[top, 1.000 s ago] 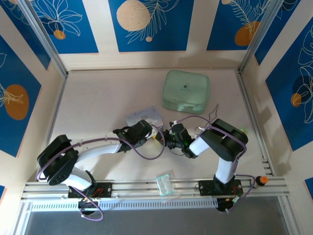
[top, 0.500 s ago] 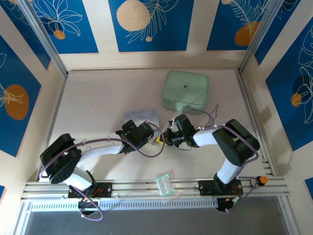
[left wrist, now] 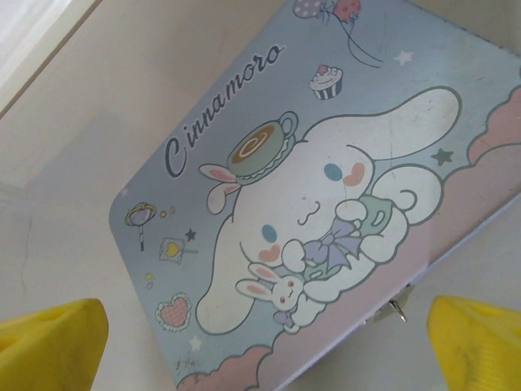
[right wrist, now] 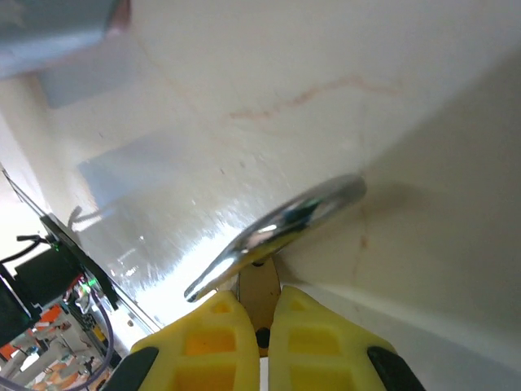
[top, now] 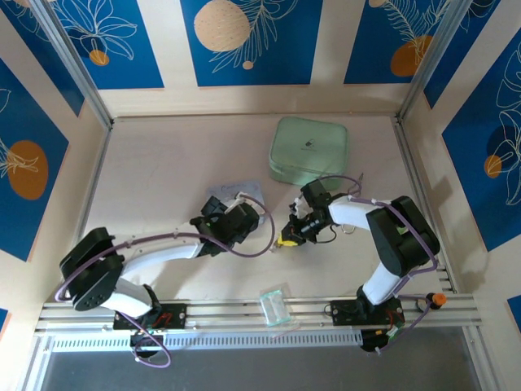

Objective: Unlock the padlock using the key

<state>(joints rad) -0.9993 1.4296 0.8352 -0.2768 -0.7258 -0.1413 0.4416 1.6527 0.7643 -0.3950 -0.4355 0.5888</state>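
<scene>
The left end effector (left wrist: 264,349) has just let go and spread wide, lifting straight up over the cartoon tin (left wrist: 326,204). The right end effector (right wrist: 259,314) stays pinched on the padlock (right wrist: 281,224), at 4 o'clock from the middle of the counter (top: 163,163). I can't spot the key; I'd guess the turning attempt is over.

Top view: the pouch (top: 309,152) sits upper right of centre on the table (top: 163,163). Below and left of it, mid-frame, the tin (top: 238,190) lies under the left pincer (top: 214,205). Just right, the right pincer (top: 285,239) has the padlock (right wrist: 259,287) between its fingers. The packet (top: 275,305) rests bottom centre, on the rail (top: 203,310).
</scene>
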